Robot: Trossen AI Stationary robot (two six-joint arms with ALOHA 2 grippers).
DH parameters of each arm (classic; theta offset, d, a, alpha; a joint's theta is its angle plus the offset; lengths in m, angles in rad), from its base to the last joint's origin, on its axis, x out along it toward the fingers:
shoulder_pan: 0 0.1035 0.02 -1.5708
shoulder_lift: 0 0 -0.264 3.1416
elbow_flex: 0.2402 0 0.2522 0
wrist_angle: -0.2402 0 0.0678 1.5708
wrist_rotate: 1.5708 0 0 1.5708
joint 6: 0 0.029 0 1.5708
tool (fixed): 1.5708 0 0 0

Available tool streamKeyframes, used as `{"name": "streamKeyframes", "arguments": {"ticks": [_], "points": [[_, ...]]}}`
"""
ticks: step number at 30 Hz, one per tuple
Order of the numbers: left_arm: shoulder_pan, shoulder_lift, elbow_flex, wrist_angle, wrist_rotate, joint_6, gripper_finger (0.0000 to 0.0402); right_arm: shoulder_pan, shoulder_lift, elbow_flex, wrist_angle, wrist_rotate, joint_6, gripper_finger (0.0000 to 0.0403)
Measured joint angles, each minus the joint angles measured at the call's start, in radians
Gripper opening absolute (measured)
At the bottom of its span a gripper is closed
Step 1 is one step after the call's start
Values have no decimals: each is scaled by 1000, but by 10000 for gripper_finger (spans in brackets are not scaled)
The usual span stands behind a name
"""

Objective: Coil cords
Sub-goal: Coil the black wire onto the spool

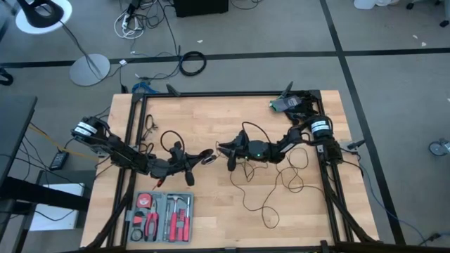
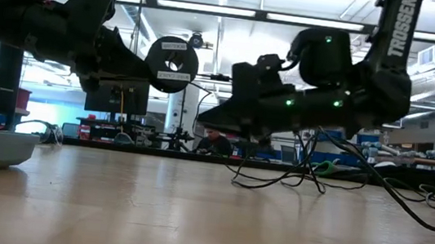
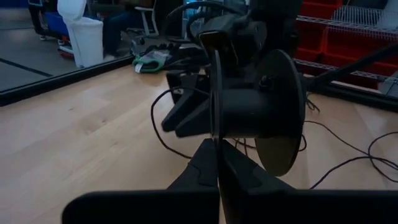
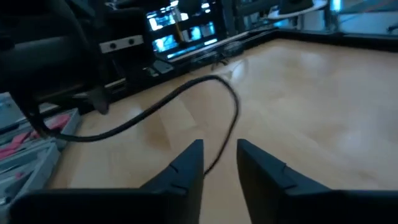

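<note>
The left gripper [image 1: 199, 159] sits at the middle of the table [image 1: 211, 112], raised off the wood, its fingers [image 3: 211, 165] pinched tight on the rim of a black spool [image 3: 258, 112]. In the low view the spool [image 2: 171, 64] hangs in the air with its labelled face toward the camera.

Just right of it, the right gripper [image 1: 223, 149] points left toward the spool. Its 2 fingers [image 4: 186, 165] stand slightly apart, and the cord [image 4: 180, 99] runs through the gap between them without being clamped.

The rest of the cord [image 1: 271, 193] lies in loose loops on the right half of the table, trailing toward the near edge. A tray of red-handled tools [image 1: 163, 216] rests near the left corner.
</note>
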Motion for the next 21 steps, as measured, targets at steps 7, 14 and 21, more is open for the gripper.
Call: {"name": "streamKeyframes", "arguments": {"ticks": [7,14,21], "points": [[0,0,0,0,0,1,0,-7,59,69,-7,-54,-4,144],[0,0,0,-2,0,1,0,-32,17,73,-58,-58,-7,31],[0,0,0,-8,0,1,0,-49,-45,73,-197,-63,-25,3]]}}
